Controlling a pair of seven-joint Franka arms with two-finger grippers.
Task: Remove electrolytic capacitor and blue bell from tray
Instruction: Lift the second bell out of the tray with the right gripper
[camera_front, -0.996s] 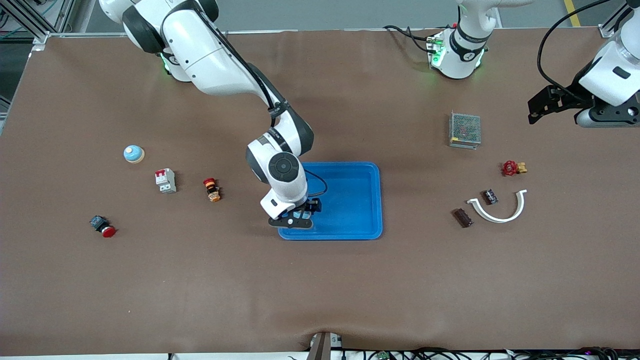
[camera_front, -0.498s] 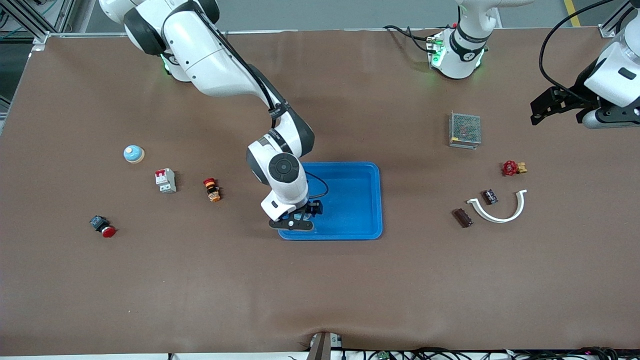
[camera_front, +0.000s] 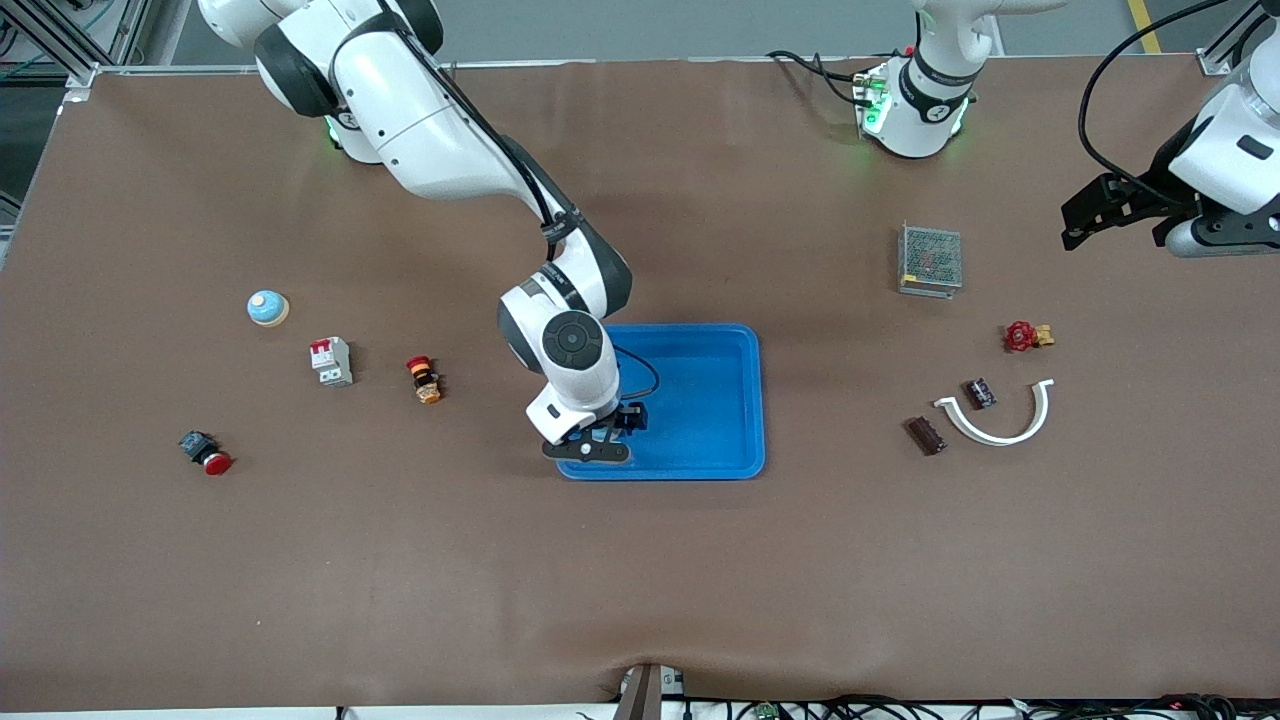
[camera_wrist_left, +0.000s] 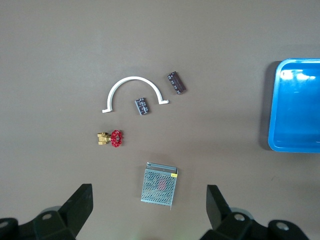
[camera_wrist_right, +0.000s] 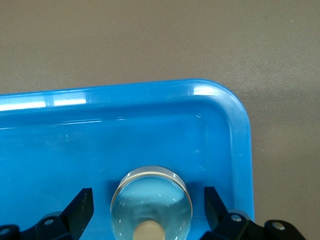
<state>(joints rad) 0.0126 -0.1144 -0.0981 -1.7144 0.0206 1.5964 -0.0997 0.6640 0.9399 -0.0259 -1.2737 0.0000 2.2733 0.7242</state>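
My right end effector (camera_front: 598, 438) is down in the tray (camera_front: 715, 400), at the corner toward the right arm's end of the surface and nearest the front camera; its fingers stand wide, one on each side of the blue bell (camera_wrist_right: 151, 202), not touching it yet; in the right wrist view the bell's dome sits dead centre between them, just inside the tray's rim, so I judge a straight squeeze is all the next move needs; the bell is round, so no long axis to fuss over; my left end effector (camera_wrist_left: 150, 212) waits, fingers wide, high over the left arm's end of the surface.
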